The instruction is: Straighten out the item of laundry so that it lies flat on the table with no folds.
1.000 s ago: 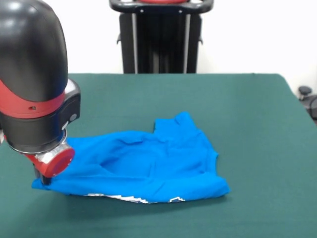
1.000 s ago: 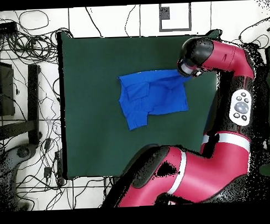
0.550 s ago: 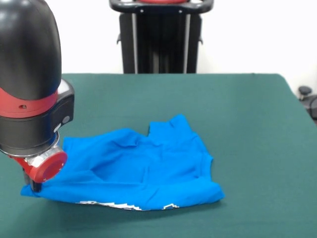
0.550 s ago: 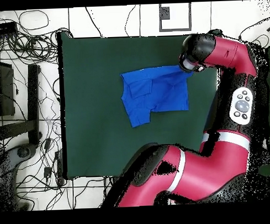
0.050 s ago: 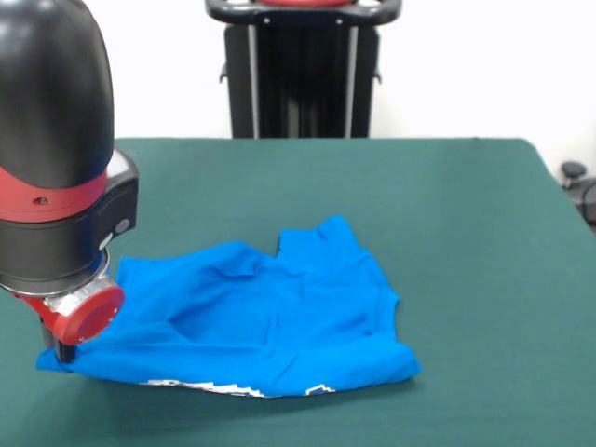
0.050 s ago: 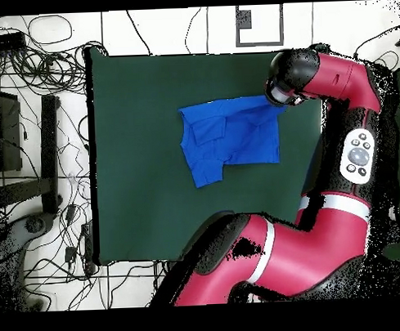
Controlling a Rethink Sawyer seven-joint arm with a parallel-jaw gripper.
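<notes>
The item of laundry (image 5: 270,317), a bright blue T-shirt, lies rumpled on the table (image 5: 447,205) with folds across its middle. A strip of white graphic peeks out under its near hem. My gripper (image 5: 63,352) sits low at the shirt's left corner in the front view and is shut on that corner, mostly hidden under the red wrist flange. From overhead, the item of laundry (image 6: 231,138) lies right of the centre of the table (image 6: 139,199), and the gripper (image 6: 276,102) is at its upper right corner.
The green table stretches well beyond the shirt on every side. My red arm (image 6: 350,150) arches over the table's right edge in the overhead view. Cables (image 6: 36,80) and a dark stand lie on the floor left of the table.
Compared with a second ago, the gripper has moved left in the front view, dragging the shirt's corner and the whole shirt with it. Over the last half second almost nothing has moved.
</notes>
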